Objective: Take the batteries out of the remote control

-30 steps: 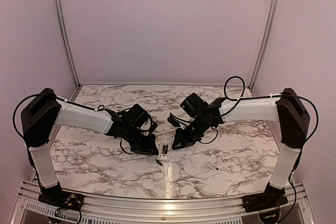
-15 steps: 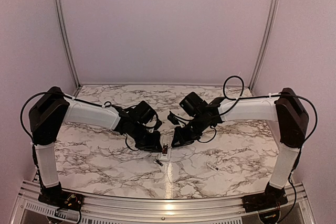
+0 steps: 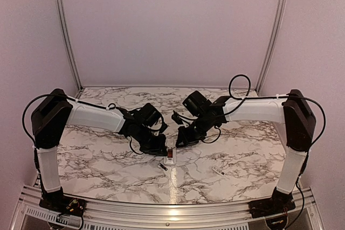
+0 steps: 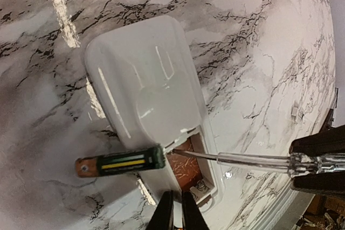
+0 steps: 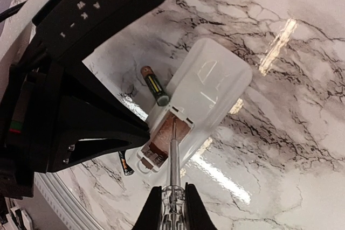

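The white remote control (image 4: 143, 74) lies face down on the marble, its open recess (image 4: 187, 166) showing a copper-red floor and a spring. One battery (image 4: 119, 162) rests across the remote's edge beside the recess, also visible from the right wrist (image 5: 154, 86). A second battery (image 5: 124, 164) lies on the table near the remote's end (image 3: 163, 166). My right gripper (image 5: 172, 189) is shut on a clear-handled screwdriver (image 5: 173, 160), whose tip sits inside the recess. My left gripper (image 4: 177, 193) is shut at the remote's recess end, with nothing seen between its fingers.
A small white flat chip (image 3: 217, 171) lies on the marble to the right of the remote (image 3: 170, 155). Both arms meet over the middle of the table (image 3: 108, 160), left gripper (image 3: 163, 148) and right gripper (image 3: 180, 141) close together. A metal rail runs along the near edge.
The left arm has shifted slightly right, keeping its gripper at the remote's end. The right gripper with the screwdriver has shifted slightly back and left.
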Robot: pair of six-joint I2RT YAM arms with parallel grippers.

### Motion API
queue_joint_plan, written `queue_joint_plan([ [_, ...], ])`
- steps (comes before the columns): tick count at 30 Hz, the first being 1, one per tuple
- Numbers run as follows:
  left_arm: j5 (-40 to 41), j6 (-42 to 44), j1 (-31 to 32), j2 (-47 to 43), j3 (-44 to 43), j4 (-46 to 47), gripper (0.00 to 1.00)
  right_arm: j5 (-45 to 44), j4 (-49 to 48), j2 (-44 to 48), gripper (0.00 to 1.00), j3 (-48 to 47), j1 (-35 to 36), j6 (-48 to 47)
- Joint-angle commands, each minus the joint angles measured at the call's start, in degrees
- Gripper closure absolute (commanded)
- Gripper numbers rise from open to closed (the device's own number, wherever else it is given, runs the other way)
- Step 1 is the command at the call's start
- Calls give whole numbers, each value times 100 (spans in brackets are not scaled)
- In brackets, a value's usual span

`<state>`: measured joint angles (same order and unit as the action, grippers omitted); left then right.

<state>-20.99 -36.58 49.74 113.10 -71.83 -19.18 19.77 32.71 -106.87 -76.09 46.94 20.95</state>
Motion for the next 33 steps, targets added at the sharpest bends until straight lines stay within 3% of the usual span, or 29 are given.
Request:
queue_joint_plan([
  [1, 26, 116, 20, 204, -143, -43, 92, -208, 101, -142, 100, -305, 35, -39],
  [18, 123, 44, 20, -2, -2, -30, 91, -76, 172, -88, 100, -371, 35, -168],
  [28, 807, 179, 21, -783, 356, -219, 63, 161, 233, 255, 100, -378, 35, -177],
  [33, 1198, 421, 20, -1328, 481, -375, 56, 211, 426, 444, 100, -528, 35, -236],
])
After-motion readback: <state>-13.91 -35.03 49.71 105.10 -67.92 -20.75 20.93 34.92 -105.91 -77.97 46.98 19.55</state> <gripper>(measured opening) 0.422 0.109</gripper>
